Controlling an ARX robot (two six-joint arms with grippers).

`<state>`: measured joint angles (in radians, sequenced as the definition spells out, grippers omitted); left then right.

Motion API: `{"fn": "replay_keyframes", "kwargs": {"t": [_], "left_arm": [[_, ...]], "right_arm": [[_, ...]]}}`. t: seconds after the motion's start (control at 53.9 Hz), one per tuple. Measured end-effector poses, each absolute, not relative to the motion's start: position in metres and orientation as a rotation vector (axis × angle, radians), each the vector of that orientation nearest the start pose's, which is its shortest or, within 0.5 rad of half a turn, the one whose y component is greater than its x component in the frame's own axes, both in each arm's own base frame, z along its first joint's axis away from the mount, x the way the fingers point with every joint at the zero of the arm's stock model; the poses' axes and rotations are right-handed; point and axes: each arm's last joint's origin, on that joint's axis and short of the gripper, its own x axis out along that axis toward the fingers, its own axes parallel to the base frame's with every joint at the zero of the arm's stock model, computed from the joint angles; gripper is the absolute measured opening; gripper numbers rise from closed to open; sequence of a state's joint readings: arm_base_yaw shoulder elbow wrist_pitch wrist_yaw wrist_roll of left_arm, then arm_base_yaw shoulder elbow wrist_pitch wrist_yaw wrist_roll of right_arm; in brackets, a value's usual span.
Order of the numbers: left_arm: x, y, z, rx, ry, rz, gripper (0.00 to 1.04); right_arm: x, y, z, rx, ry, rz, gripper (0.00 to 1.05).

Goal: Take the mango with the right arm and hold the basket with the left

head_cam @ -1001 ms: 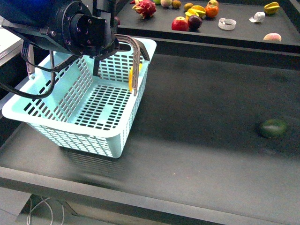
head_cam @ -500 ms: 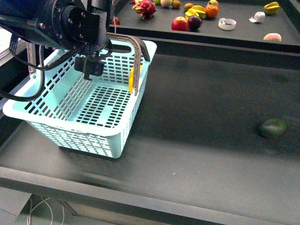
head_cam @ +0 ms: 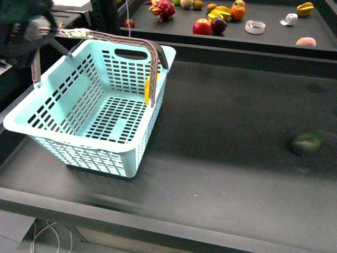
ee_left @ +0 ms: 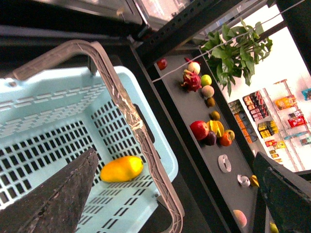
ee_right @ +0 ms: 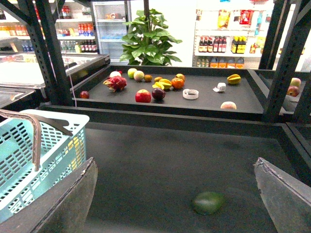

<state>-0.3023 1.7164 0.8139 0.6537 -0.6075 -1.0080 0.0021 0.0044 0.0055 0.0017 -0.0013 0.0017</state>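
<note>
The basket (head_cam: 95, 113) stands on the dark tabletop (head_cam: 221, 158), on the robot's left. The mango (ee_left: 121, 169) lies inside it on the slotted floor, close under one grey-brown handle (ee_left: 124, 104). A dark green fruit (head_cam: 307, 144) rests well apart, on the right. The left gripper (ee_left: 175, 194) hangs above the basket, jaws spread, touching nothing. The right gripper (ee_right: 177, 204) hangs over the tabletop, jaws spread and empty. Assorted fruit (head_cam: 218, 18) lies on the rear shelf.

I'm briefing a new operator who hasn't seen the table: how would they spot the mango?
Find the turquoise basket at the left of the near table. The mango lies inside it against the wall under a raised handle. It is smooth yellow-orange, unlike the dark green fruit alone on the table at the right.
</note>
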Motion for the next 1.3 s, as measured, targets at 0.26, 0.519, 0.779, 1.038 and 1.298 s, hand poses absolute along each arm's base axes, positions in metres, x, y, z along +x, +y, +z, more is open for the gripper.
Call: {"fn": "replay_keyframes", "kwargs": {"t": [0.26,0.519,0.779,1.038,1.298], "left_arm": [[0.252,-0.061,0.193,-0.759,0.002,0.464,0.97],[0.205,-0.041,0.184,-0.736,-0.001,0.583,0.97],[0.192,-0.03,0.176,-0.446,0.027,0.097,0.71],[0.166,-0.017,0.171,-0.046,0.013,-0.004,0.22],[0.147,-0.001,0.164,-0.015,0.009,-0.001,0.02]], "right_arm": [[0.098,0.0,0.165,0.002,-0.003,0.004,0.96],[0.098,0.0,0.165,0.002,-0.003,0.004,0.96],[0.098,0.0,0.165,0.002,-0.003,0.003,0.96],[0.098,0.0,0.165,0.002,-0.003,0.003,0.96],[0.098,0.0,0.165,0.002,-0.003,0.003,0.96]]}}
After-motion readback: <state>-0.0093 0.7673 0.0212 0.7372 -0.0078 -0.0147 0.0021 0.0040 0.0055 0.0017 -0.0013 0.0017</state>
